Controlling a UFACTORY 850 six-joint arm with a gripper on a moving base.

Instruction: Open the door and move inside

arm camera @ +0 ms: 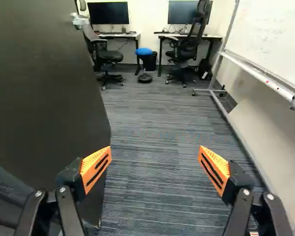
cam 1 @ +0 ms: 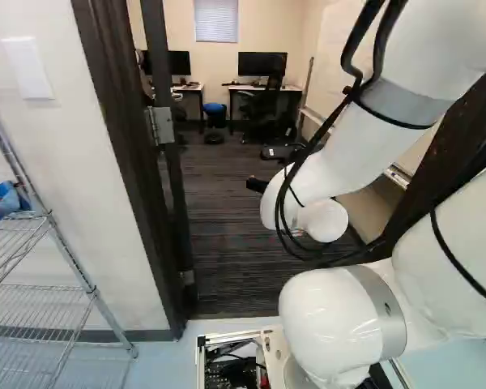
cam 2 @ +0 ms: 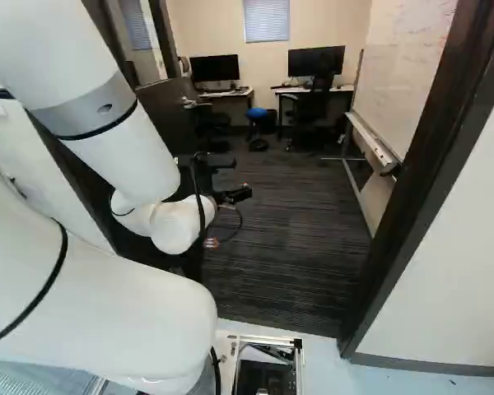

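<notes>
view from left to right: the door, swung inward from the left jamb; the gripper, near the door, its fingers spread apart; the blue-topped stool, near the carpet's far edge; the whiteboard, along its right edge.

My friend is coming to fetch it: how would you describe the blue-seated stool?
Against the pale far wall, find two white-topped desks with black monitors. Between them, by a black bin, stands a stool with a round blue seat on one stem. Unlike the black wheeled office chairs nearby, it has no backrest or armrests.
</notes>
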